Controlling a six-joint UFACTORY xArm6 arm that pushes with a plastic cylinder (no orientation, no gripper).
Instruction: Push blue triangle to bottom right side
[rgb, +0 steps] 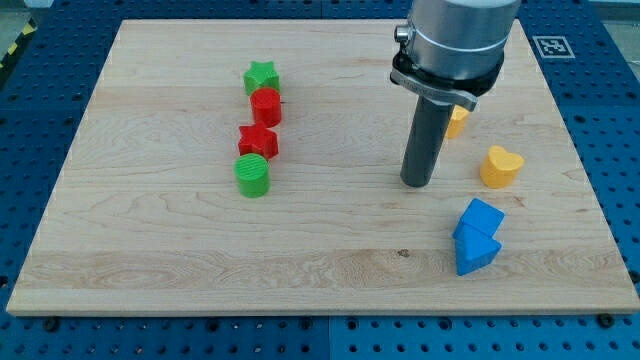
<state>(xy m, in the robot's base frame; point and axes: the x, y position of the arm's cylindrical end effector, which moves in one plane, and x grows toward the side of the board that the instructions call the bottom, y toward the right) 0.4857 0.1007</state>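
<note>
The blue triangle (474, 252) lies near the view's bottom right of the wooden board (150, 260). A second blue block (482, 216) of unclear shape touches its upper side. My tip (416, 183) rests on the board, up and to the left of both blue blocks, with a gap between them. The rod rises to the grey arm body at the view's top.
A yellow heart (500, 166) lies right of my tip. A yellow block (456, 121) is partly hidden behind the rod. In a column at the left stand a green star (261, 76), a red cylinder (266, 105), a red star (257, 141) and a green cylinder (253, 174).
</note>
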